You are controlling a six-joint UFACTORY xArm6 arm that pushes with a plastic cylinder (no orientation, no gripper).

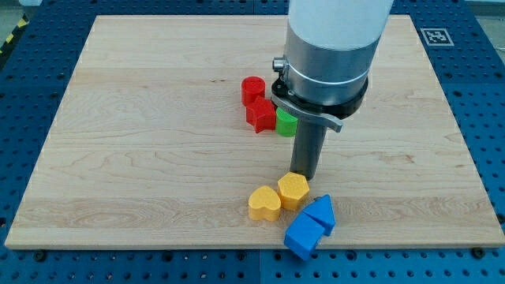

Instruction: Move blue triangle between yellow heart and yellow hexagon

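Camera view: wooden board (142, 142) lying on a blue perforated table (481, 118). No bins, trays or other containers here; every block sits straight on the board.

Arm (331, 47) comes down from the view's top, white and grey housing, ending in a dark rod. My tip (304, 175) is down at board level, right at the top edge of the yellow hexagon (293, 190), touching it or just short of it; the exact contact is hard to make out from this angle. The tool is a plain rod with no jaws, so it neither opens nor closes, and it holds nothing.

Yellow heart (264, 203) sits just to the view's left of the yellow hexagon, the two touching side by side.

Blue triangle (321, 213) is just to the view's right and below the yellow hexagon, close to it, maybe touching at a corner. It is not between the two yellow blocks; it lies on the hexagon's far side from the heart. A second blue block (302, 235), boxy with a sloped top, exact shape unclear, touches the blue triangle on its lower left, near the board's bottom edge.

Further up the board, well apart from the yellow pair: a red round block (252, 88), a red block (260, 115) with an angular outline touching it just below, and a green block (285, 122) just to the view's right of that, partly hidden behind the arm.

A black and white marker tag (435, 35) shows at the table's top right.
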